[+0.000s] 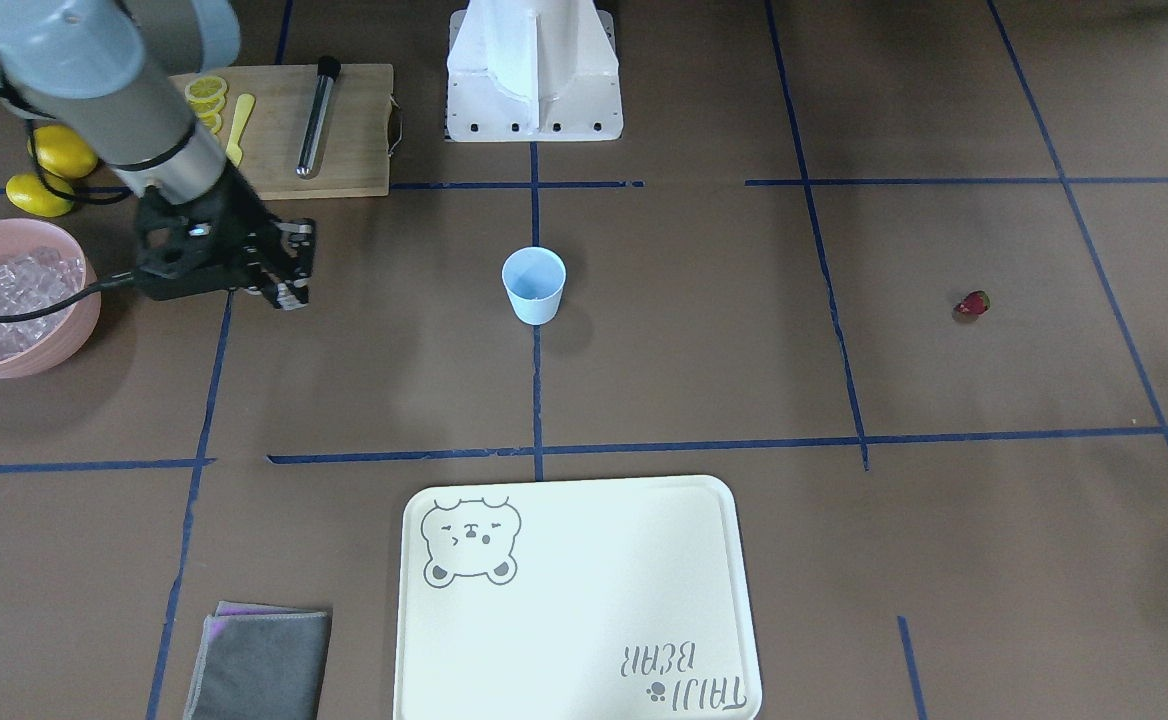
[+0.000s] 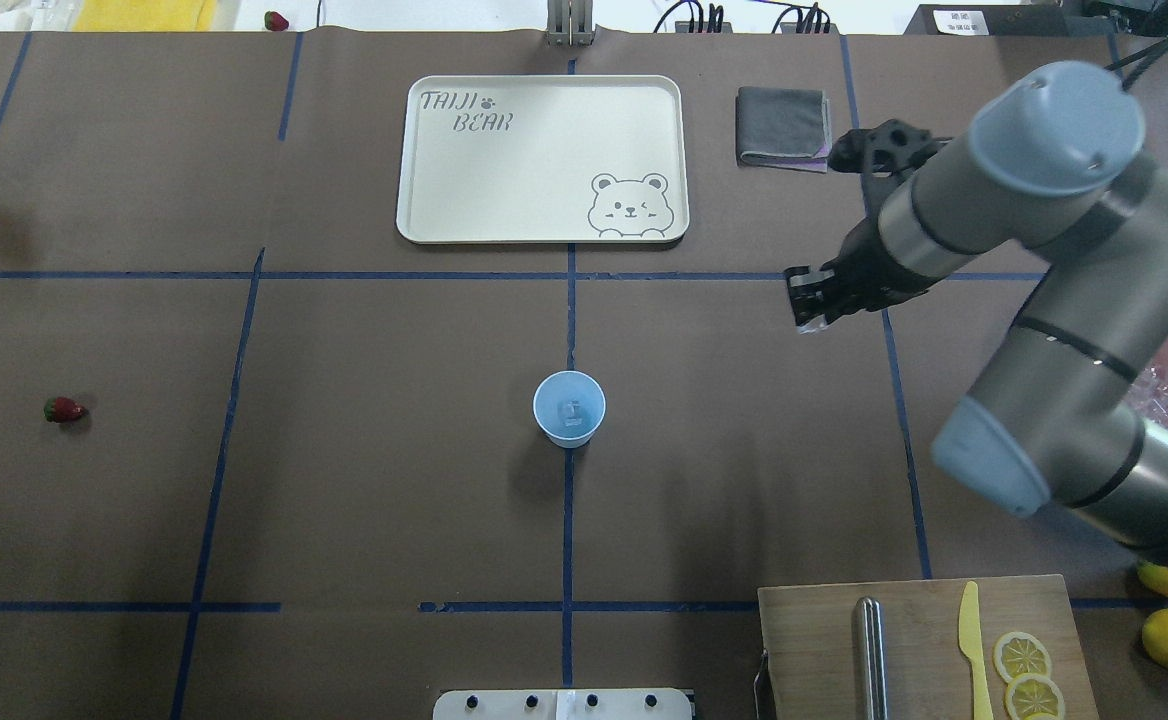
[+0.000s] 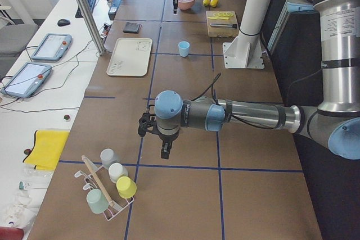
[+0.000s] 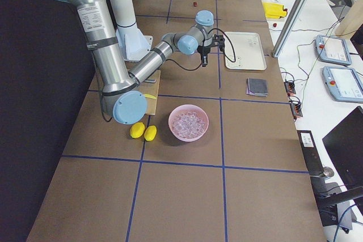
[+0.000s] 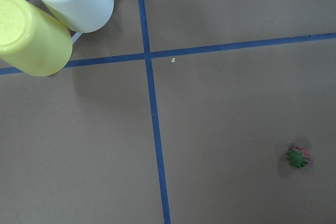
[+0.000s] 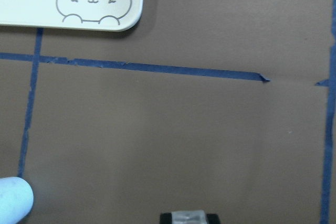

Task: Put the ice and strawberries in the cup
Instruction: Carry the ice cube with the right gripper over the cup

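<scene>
Glassy ice cube [image 6: 184, 217] clamped in right gripper [image 2: 809, 310], well apart from cup [image 2: 569, 407], left gripper [image 3: 164, 153] open and empty

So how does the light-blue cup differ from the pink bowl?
The cup is small, tapered and light blue; the pink bowl is far wider and rounded. The bowl is heaped with ice, while the cup holds what looks like one ice cube. The cup stands mid-table; the bowl sits towards the robot's right end, near the lemons. Both stand upright and open-topped.
</scene>
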Robot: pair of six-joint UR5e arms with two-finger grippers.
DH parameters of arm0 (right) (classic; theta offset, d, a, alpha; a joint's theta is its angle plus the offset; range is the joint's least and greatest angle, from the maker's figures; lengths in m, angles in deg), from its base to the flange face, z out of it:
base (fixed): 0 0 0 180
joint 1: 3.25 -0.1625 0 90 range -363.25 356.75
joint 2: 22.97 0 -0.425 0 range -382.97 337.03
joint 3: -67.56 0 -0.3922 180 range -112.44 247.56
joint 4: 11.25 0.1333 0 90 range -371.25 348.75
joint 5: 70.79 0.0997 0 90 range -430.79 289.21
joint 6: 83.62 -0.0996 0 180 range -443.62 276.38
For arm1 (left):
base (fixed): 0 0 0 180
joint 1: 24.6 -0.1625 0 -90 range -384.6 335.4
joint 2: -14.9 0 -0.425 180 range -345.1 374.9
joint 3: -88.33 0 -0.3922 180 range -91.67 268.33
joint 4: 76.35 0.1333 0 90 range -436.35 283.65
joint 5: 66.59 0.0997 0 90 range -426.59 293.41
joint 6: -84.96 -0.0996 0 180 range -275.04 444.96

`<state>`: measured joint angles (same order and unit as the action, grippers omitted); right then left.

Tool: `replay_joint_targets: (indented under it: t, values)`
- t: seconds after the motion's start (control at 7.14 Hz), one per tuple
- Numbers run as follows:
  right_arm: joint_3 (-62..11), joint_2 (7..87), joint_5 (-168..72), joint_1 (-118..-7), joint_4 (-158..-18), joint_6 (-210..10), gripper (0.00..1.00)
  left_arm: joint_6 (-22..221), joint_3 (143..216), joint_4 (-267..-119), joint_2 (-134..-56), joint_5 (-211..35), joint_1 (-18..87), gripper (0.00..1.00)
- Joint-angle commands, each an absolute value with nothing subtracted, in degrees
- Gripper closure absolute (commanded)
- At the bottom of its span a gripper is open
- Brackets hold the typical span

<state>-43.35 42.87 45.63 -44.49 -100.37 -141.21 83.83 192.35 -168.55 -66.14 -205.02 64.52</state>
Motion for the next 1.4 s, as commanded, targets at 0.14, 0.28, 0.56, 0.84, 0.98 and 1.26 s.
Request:
replay_joint_targets:
  t: [0.14,0.28,0.56,0.84,0.98,1.26]
  values:
    - [-38.5,27.1,35.1,-33.2,-109.6,-152.8,0.93,83.8,192.2,-168.5,-66.1,-205.0,64.5,0.0]
    - [-35.7,24.0,33.1,-31.6,-109.5,-154.6,0.93,83.8,192.2,-168.5,-66.1,-205.0,64.5,0.0]
    - [-34.5,22.8,32.4,-30.3,-109.5,-155.2,0.92,83.8,192.0,-168.5,-66.1,-205.0,64.5,0.0]
    - [-34.5,23.0,32.4,-30.2,-109.5,-155.1,0.54,83.8,192.0,-168.5,-66.1,-205.0,64.5,0.0]
    - [-34.5,22.9,31.6,-30.1,-109.5,-154.9,0.12,83.8,192.0,-168.5,-66.1,-205.0,64.5,0.0]
    - [-34.5,22.8,31.5,-30.1,-109.4,-155.1,0.05,83.8,191.9,-168.5,-66.1,-206.3,64.4,0.0]
